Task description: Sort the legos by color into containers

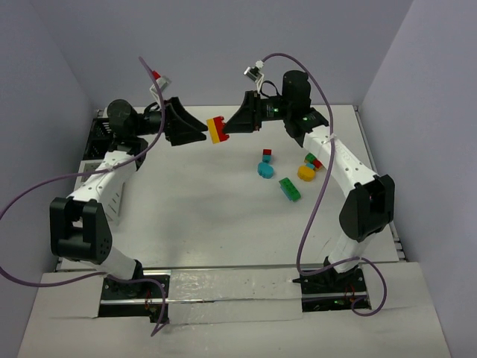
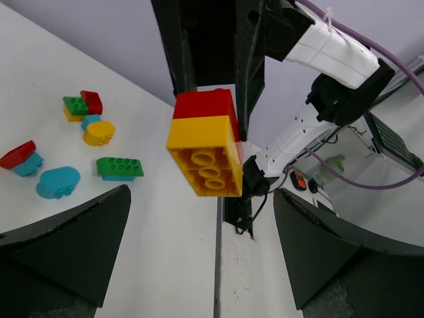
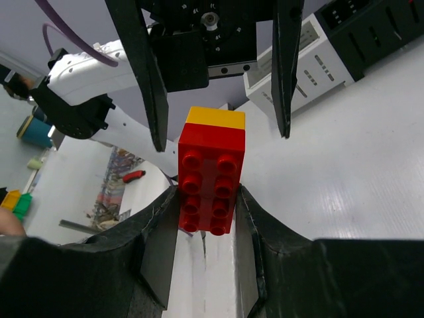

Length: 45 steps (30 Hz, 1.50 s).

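A red brick stacked on a yellow brick hangs in the air over the table's far middle. My right gripper is shut on the red brick's sides, seen also in the right wrist view. My left gripper is open, with its fingers spread either side of the yellow end and apart from it. Loose legos lie right of centre: a cyan piece, a red-on-cyan piece, a green-on-cyan brick, a yellow round piece and a green-red-yellow cluster.
A black slatted bin stands at the far left behind my left arm. The right wrist view shows it beside a white slatted bin. Purple cables loop off both arms. Walls close the back and sides.
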{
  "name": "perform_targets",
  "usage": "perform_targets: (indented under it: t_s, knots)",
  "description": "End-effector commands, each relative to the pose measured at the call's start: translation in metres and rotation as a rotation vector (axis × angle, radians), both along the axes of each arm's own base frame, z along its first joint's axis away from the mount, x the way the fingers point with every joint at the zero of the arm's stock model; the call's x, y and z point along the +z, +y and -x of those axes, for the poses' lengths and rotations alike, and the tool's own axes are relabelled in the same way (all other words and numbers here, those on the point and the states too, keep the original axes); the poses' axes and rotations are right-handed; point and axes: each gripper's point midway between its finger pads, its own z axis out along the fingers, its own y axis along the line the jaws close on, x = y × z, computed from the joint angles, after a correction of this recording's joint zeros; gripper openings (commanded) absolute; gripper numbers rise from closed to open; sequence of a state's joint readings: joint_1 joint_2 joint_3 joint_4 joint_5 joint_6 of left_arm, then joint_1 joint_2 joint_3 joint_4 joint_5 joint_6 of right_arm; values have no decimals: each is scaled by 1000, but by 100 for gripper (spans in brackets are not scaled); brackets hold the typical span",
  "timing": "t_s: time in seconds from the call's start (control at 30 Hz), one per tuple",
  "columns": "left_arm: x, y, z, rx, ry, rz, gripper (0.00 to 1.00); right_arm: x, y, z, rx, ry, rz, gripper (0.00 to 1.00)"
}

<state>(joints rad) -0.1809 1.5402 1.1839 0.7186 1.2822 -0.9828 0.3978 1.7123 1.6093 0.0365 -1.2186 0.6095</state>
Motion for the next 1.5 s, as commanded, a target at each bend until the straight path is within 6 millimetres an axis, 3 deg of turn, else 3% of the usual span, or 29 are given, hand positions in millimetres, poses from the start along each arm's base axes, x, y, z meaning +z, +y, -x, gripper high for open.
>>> perform_targets:
  t_s: [0.0, 0.23, 0.37, 0.57, 0.6, 0.67, 0.7, 0.87, 1.07, 1.27, 1.47]
  knots:
    - [13, -9, 18, -82, -63, 11, 99, 27, 3, 20, 49, -97, -42, 0]
    - [14, -19, 22, -99, -41, 23, 97, 27, 7, 25, 65, -124, -33, 0]
    - [12, -19, 20, -95, -17, 22, 87, 27, 7, 27, 66, -146, -28, 0]
    - [10, -19, 21, -89, -1, 30, 44, 21, 6, 26, 56, -128, -10, 3]
    - [10, -19, 21, -88, -1, 29, 38, 21, 6, 26, 54, -122, -8, 8]
    - [8, -20, 18, -76, 7, 18, 7, 21, 8, 24, 51, -109, -8, 25]
    - [6, -20, 16, -67, 15, 10, 1, 21, 8, 23, 49, -102, -9, 31]
    - [2, -20, 16, -63, 14, -2, 0, 25, 11, 21, 50, -95, -17, 52]
    - [1, -19, 17, -61, 8, -8, 0, 22, 15, 21, 52, -97, -8, 65]
    - [3, -20, 17, -62, -1, -11, 0, 13, 18, 17, 33, -99, 26, 66]
    - [3, -24, 16, -62, -16, -23, 0, 4, 21, 7, -21, -123, 79, 47]
